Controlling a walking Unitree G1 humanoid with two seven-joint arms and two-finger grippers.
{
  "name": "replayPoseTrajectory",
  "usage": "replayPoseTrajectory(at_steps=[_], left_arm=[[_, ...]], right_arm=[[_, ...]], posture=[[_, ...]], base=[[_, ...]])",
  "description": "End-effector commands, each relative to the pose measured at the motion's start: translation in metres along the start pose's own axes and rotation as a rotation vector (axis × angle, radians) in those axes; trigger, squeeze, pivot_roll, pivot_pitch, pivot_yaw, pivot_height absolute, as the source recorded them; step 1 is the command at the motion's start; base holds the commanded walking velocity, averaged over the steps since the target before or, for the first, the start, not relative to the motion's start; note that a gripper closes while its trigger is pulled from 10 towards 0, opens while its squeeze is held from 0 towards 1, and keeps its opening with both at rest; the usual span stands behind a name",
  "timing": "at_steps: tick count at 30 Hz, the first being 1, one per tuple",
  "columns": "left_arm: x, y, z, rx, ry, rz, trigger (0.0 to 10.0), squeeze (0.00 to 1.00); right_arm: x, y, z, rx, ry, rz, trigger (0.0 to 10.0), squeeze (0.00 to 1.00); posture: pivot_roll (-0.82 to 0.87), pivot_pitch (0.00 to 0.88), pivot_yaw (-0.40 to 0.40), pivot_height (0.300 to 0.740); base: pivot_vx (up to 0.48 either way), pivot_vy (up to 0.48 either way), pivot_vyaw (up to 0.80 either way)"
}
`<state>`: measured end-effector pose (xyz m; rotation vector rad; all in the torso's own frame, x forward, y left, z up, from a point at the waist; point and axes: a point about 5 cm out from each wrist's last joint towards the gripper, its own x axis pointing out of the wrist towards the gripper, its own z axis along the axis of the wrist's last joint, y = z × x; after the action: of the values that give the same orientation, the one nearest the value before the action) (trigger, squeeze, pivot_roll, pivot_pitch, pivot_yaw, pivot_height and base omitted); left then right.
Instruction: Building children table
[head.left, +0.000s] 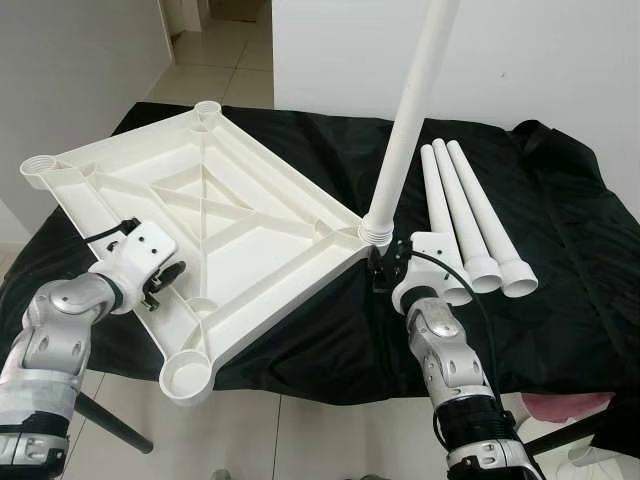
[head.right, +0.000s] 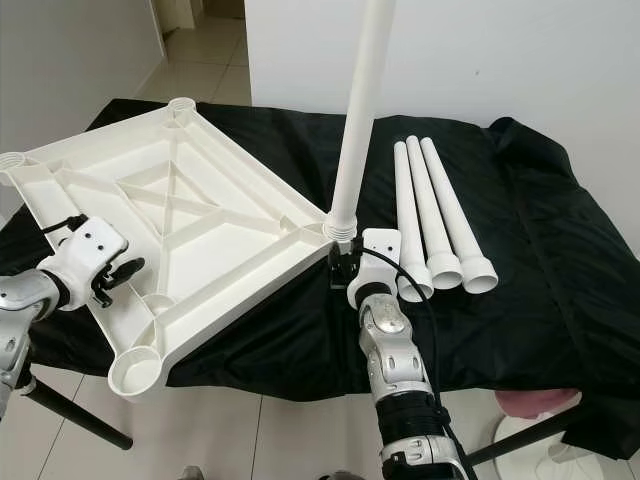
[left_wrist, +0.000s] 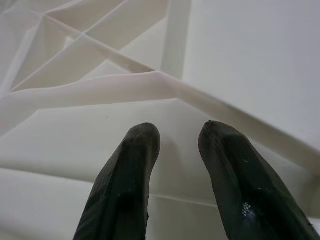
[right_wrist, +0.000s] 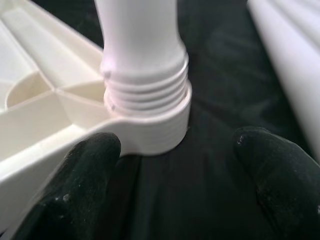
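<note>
At the centre of the frame the right gripper (right_wrist: 175, 165) is spread around the socket where the upright leg (head.left: 410, 110) meets the tabletop (head.left: 215, 215), while the left gripper (left_wrist: 180, 150), its fingers slightly apart, rests on its lower-left rim.

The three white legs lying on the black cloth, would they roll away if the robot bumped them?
Probably. The three loose legs are round, smooth tubes, so a sideways nudge could roll them, though the soft black cloth may slow them. Their wider ends would likely make them curve.
</note>
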<state>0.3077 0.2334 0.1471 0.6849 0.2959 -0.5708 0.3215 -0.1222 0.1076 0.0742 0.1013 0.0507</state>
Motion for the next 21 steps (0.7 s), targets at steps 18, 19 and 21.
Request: replayPoseTrajectory(at_steps=[18,19,21], left_arm=[[0.024,-0.044,0.045,0.063,-0.121,-0.195,10.0,0.0],[0.025,-0.046,0.048,0.068,-0.129,-0.203,10.0,0.0],[0.028,-0.048,0.055,0.083,-0.151,-0.206,10.0,0.0]], right_arm=[[0.038,0.008,0.005,-0.01,0.084,0.084,10.0,0.0],[0.041,0.008,0.007,-0.016,0.083,0.089,10.0,0.0],[0.046,0.006,0.012,-0.06,0.075,0.089,10.0,0.0]], posture=[[0.03,0.005,-0.012,0.74],[0.03,0.004,-0.013,0.74],[0.03,0.003,-0.012,0.74]], base=[[0.0,0.0,0.0],[0.0,0.0,0.0],[0.0,0.0,0.0]])
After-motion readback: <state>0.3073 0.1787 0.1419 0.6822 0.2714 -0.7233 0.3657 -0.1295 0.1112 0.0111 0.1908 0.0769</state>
